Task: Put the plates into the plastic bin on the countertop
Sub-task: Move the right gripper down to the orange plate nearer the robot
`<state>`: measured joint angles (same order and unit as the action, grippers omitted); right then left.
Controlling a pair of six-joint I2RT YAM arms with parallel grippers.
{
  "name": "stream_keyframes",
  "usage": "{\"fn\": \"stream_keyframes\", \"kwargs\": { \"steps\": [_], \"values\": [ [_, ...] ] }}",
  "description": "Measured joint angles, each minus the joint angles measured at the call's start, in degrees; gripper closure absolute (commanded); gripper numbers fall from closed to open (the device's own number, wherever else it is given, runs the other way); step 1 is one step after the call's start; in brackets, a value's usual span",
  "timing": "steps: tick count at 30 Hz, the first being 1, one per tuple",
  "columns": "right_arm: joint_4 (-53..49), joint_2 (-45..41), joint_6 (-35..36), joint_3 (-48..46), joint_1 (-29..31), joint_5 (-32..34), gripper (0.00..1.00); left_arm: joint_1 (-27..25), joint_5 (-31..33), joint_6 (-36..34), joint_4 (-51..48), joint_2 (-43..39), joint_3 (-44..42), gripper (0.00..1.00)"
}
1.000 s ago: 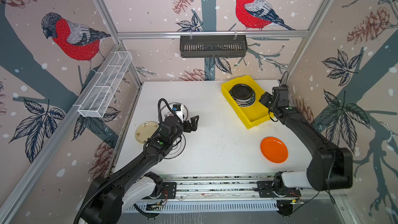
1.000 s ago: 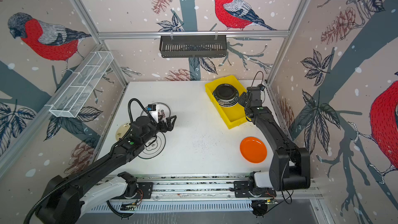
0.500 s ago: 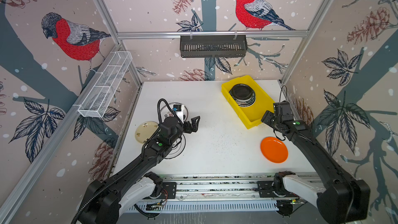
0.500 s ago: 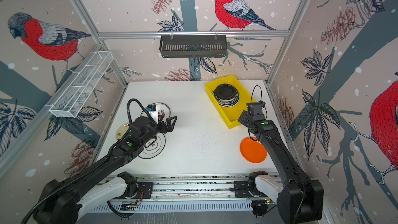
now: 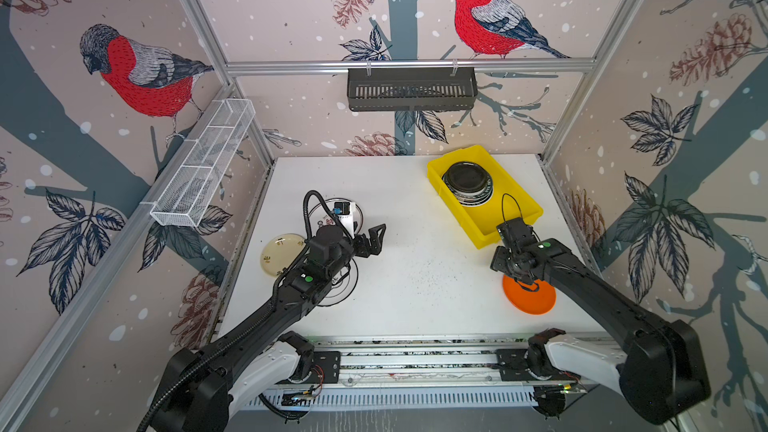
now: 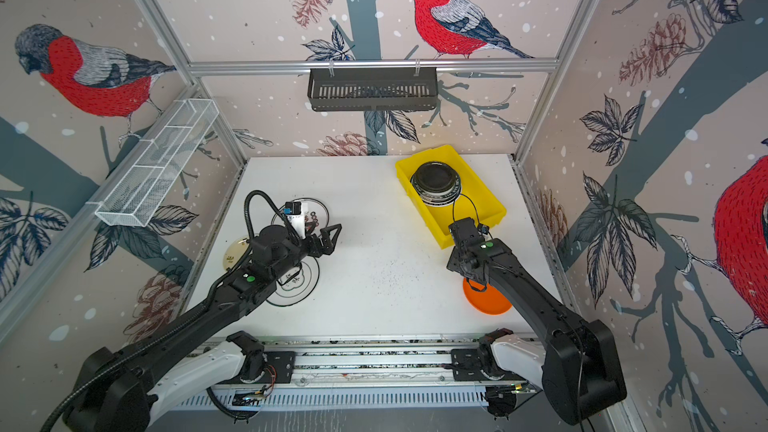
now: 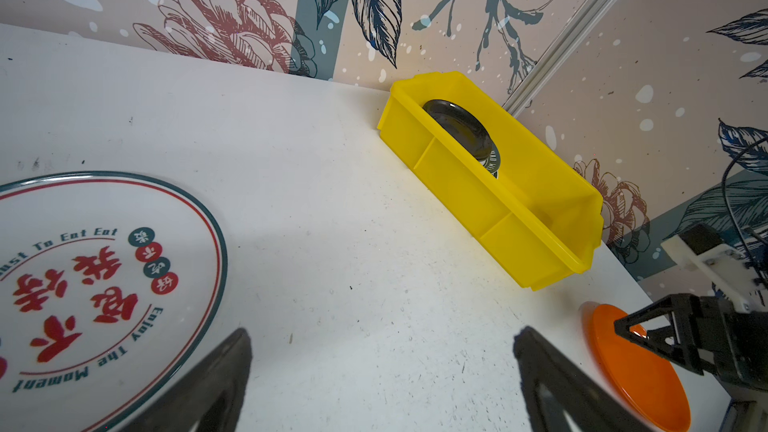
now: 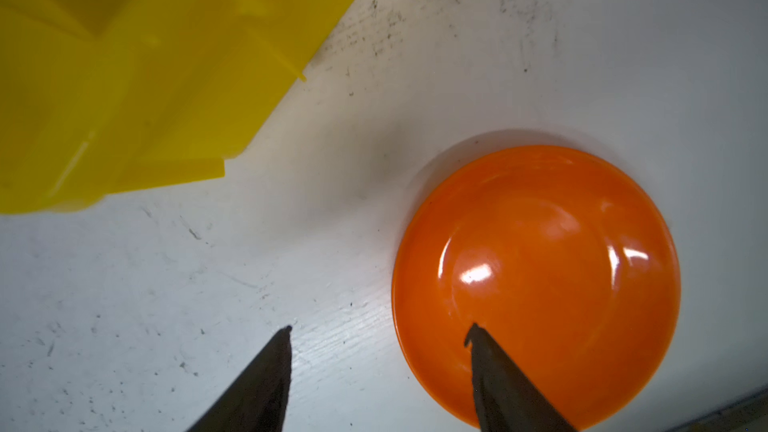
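Note:
The yellow plastic bin sits at the back right of the white countertop and holds a stack of plates with a black plate on top. An orange plate lies near the front right. My right gripper hangs open just above its left rim; in the right wrist view one fingertip is over the orange plate and the other is over bare table. A cream plate and white lettered plates lie at the left. My left gripper is open and empty.
A black slatted basket hangs on the back rail. A white wire mesh basket hangs on the left wall. Aluminium rails and papered walls close in the table. The bin's near corner is close to my right gripper.
My right arm has drawn back from the bin toward the front and come down over the orange plate's edge. The left arm has not moved.

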<state>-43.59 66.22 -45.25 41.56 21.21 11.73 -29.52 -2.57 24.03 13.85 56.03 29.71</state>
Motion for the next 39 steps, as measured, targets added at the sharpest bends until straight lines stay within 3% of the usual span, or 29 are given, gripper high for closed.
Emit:
{"fn": "stream_keyframes", "kwargs": {
  "steps": [8,13,25,39],
  "values": [
    [-0.2,1.4,-3.5,-4.5,4.4,0.2,0.31,0.0,0.0,0.0,0.0,0.6,0.0,0.02],
    [1.5,1.6,-4.2,-6.9,4.6,0.2,0.4,0.0,0.0,0.0,0.0,0.2,0.0,0.02],
    [5.8,5.1,-4.4,-8.6,5.5,0.3,0.5,0.0,0.5,0.0,0.0,-0.1,0.0,0.02],
    [9.4,6.5,-2.6,-8.1,6.2,-2.9,0.55,0.0,1.1,0.0,-0.2,-0.1,0.0,0.02]
  ]
}}
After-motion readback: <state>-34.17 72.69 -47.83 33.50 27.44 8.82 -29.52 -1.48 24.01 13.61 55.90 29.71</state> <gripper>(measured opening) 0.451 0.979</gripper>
